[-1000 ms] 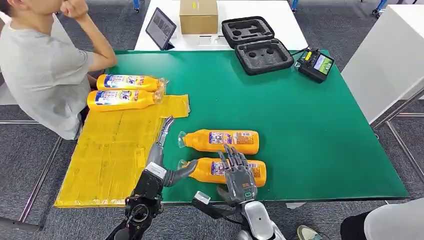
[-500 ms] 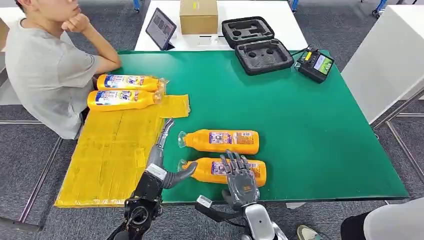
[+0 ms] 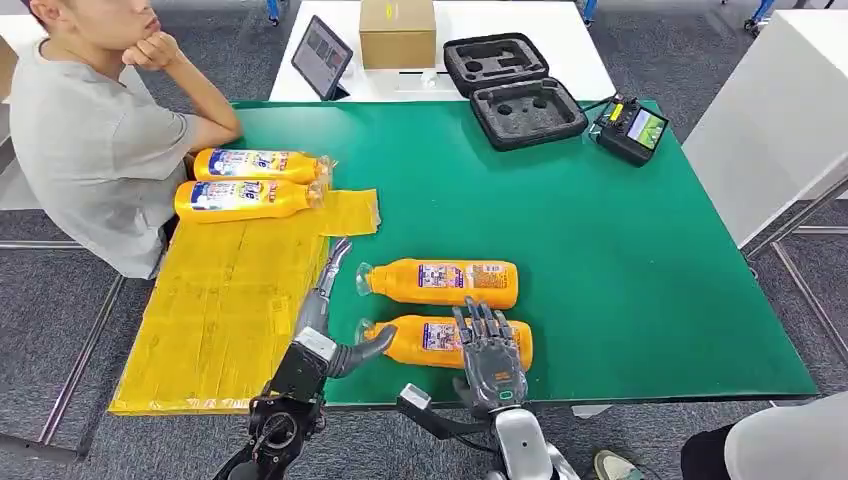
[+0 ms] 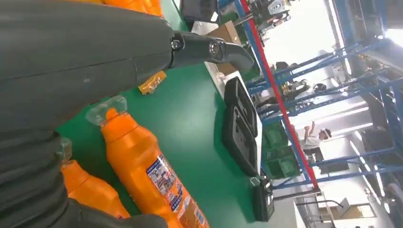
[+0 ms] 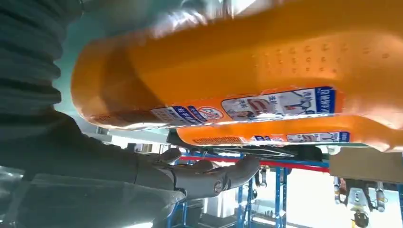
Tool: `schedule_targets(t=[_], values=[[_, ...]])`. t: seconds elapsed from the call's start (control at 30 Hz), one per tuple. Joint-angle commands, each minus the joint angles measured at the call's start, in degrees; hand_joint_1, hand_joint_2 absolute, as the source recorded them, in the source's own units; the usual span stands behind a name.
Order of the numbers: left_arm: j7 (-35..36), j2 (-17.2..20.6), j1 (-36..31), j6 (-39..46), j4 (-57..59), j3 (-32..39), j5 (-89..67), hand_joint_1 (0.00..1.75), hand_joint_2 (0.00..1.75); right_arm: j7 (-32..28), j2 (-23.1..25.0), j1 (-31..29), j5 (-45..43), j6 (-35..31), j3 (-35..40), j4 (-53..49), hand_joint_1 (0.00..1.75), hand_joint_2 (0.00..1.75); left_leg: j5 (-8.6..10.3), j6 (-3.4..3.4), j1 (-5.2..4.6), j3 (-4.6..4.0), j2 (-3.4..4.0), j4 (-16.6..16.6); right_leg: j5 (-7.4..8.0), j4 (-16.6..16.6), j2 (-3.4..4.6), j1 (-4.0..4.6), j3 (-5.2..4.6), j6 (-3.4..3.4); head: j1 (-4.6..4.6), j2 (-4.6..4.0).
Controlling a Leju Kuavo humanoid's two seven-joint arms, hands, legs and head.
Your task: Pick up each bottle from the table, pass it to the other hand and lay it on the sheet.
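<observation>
Green table (image 3: 600, 250) takes up most of what we see, with wide bare room on its right half, out to the right and near edges. Our landmark is the near bottle (image 3: 420, 341), lying on its side close to the near edge, cap toward the sheet (image 3: 230, 300). Just beyond it lies a second bottle (image 3: 440, 282), parallel and apart. Left of it the sheet runs over the table's left edge; two more bottles (image 3: 250, 182) lie at the sheet's far end, beside a seated person (image 3: 90, 150). Far beyond it we see a foam case (image 3: 515, 95) and a controller (image 3: 630, 128).

Our right hand (image 3: 490, 355) hangs over the near bottle's base end, fingers spread; we cannot tell whether it touches. Our left hand (image 3: 325, 320) is open beside the cap, fingers stretched out, thumb pointing at the neck, holding nothing.
</observation>
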Motion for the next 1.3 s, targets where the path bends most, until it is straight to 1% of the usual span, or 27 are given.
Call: schedule_targets(t=[0.03,0.3,0.37,0.43,0.47,0.5,0.53,0.6,0.63,0.7,0.73,0.8,0.83,0.87,0.9,0.97,1.0,1.17,1.3], values=[[0.33,0.45,-2.08,0.04,2.74,-1.07,-0.02,0.00,1.75,0.37,-1.41,-0.25,-0.05,0.64,1.12,0.80,0.00,1.75,-0.07,-0.08,0.05,0.18,-0.08,-0.02,-0.07,-0.03,-0.02,0.04,0.20,-0.07,0.00,0.00],[0.33,0.45,-2.08,0.04,2.74,-1.07,-0.02,0.00,1.75,0.37,-1.41,-0.25,-0.05,0.64,1.12,0.80,0.00,1.75,-0.02,-0.05,0.02,0.10,-0.07,-0.03,-0.03,-0.04,-0.03,0.01,0.11,-0.04,0.00,0.00],[0.38,0.46,-2.36,-0.14,3.18,-0.97,-0.01,0.00,1.75,2.68,-2.32,-0.74,-0.05,0.78,2.63,1.35,0.00,1.75,-0.12,-0.11,0.06,0.28,-0.09,0.00,-0.12,-0.02,-0.01,0.04,0.31,-0.09,0.00,0.00],[0.43,0.44,-2.31,0.04,3.47,-0.80,-0.07,0.00,1.75,2.86,-2.19,-0.77,-0.05,0.93,2.23,1.87,0.00,1.75,-0.04,-0.07,0.02,0.15,-0.07,-0.03,-0.05,-0.03,-0.02,0.01,0.16,-0.05,0.00,0.00],[0.39,0.50,-2.12,0.12,3.58,-0.75,-0.09,0.00,1.75,3.09,-2.10,-0.81,-0.05,1.09,2.01,2.19,0.00,1.75,-0.09,-0.11,0.07,0.26,-0.09,-0.03,-0.09,-0.05,-0.01,0.06,0.29,-0.09,0.00,0.00],[0.35,0.49,-2.03,0.15,3.65,-0.67,-0.09,0.00,1.75,3.24,-2.30,-1.01,-0.05,0.98,2.12,2.63,0.00,1.75,-0.04,-0.07,0.04,0.17,-0.07,-0.04,-0.05,-0.05,-0.02,0.03,0.19,-0.06,0.00,0.00],[0.23,0.48,-1.88,0.23,3.70,-0.60,-0.12,0.00,1.75,3.63,-2.42,-1.28,-0.05,0.93,2.19,3.24,0.00,1.75,-0.10,-0.11,0.06,0.32,-0.09,-0.05,-0.10,-0.06,-0.01,0.05,0.35,-0.09,0.00,0.00],[0.07,0.50,-1.76,0.22,3.74,-0.54,-0.11,0.00,1.75,3.45,-2.32,-1.76,-0.05,0.67,1.67,4.44,0.00,1.75,-0.02,-0.05,0.02,0.14,-0.05,-0.05,-0.03,-0.05,-0.01,0.01,0.15,-0.04,0.00,0.00],[0.06,0.50,-1.72,0.16,3.73,-0.53,-0.10,0.00,1.75,3.31,-2.03,-1.87,-0.05,0.72,1.21,4.89,0.00,1.75,-0.07,-0.09,0.05,0.28,-0.07,-0.06,-0.07,-0.09,0.00,0.04,0.30,-0.07,0.00,0.00],[0.06,0.55,-1.78,0.12,3.81,-0.55,-0.09,0.00,1.75,3.21,-1.90,-1.97,-0.05,0.89,1.00,5.40,0.00,1.75,-0.03,-0.05,0.02,0.17,-0.05,-0.06,-0.02,-0.07,0.00,0.02,0.19,-0.04,0.00,0.00],[0.06,0.33,-2.18,0.05,4.49,-0.50,-0.03,0.00,1.75,2.91,-1.65,-2.36,-0.06,1.13,0.35,6.60,0.00,1.75,-0.07,-0.08,0.04,0.27,-0.05,-0.05,-0.06,-0.08,0.02,0.03,0.29,-0.06,0.00,0.00],[0.14,0.07,-3.37,-0.33,5.61,-0.87,0.00,0.00,1.75,2.73,-1.23,-2.66,-0.05,1.43,-2.22,7.92,0.00,1.75,-0.01,-0.05,0.03,0.18,-0.07,-0.06,-0.02,-0.07,-0.03,0.02,0.21,-0.04,0.00,0.00],[-0.02,-0.07,-3.98,-0.56,6.29,-1.02,0.32,0.00,1.75,2.31,-1.02,-2.83,-0.05,1.91,-3.68,8.76,0.00,1.75,-0.05,-0.09,0.05,0.30,-0.11,-0.07,-0.05,-0.10,-0.04,0.04,0.34,-0.07,0.00,0.00],[-0.09,-0.16,-4.31,-0.65,6.68,-1.14,0.47,0.00,1.75,1.90,-0.88,-3.06,-0.05,2.19,-4.67,9.42,0.00,1.75,0.00,-0.06,0.02,0.20,-0.14,-0.07,-0.03,-0.07,-0.09,0.01,0.23,-0.04,0.00,0.00],[-0.19,-0.23,-4.44,-0.68,6.93,-1.23,0.64,0.00,1.75,1.23,-0.77,-3.22,-0.05,2.02,-5.24,9.90,0.00,1.75,-0.02,-0.08,0.05,0.29,-0.16,-0.07,-0.05,-0.09,-0.09,0.03,0.33,-0.07,0.00,0.00],[-0.33,-0.33,-4.56,-0.68,7.29,-1.43,0.83,0.00,1.75,0.68,-0.59,-3.39,-0.11,2.16,-6.32,10.98,0.00,1.75,0.02,-0.04,0.02,0.19,-0.13,-0.06,-0.01,-0.08,-0.09,0.01,0.21,-0.03,0.00,0.00],[-0.33,-0.33,-4.56,-0.68,7.29,-1.43,0.83,0.00,1.75,0.68,-0.59,-3.39,-0.11,2.16,-6.32,10.98,0.00,1.75,-0.01,-0.08,0.06,0.30,-0.18,-0.07,-0.03,-0.11,-0.10,0.04,0.35,-0.07,0.00,0.00],[-0.50,-0.74,-5.26,-0.88,7.89,-2.02,0.99,0.00,1.75,-0.35,-0.43,-3.93,-0.05,0.75,-7.89,12.19,0.00,1.75,-0.02,-0.08,0.06,0.43,-0.15,-0.07,-0.04,-0.12,-0.07,0.05,0.46,-0.06,0.00,0.00],[-0.47,-0.86,-5.42,-0.84,7.86,-2.04,0.98,0.00,1.75,-0.36,-0.47,-4.06,-0.08,0.85,-8.02,12.09,0.00,1.75,-0.02,-0.09,0.06,0.49,-0.22,-0.04,-0.05,-0.10,-0.13,0.05,0.53,-0.07,0.00,0.00]])
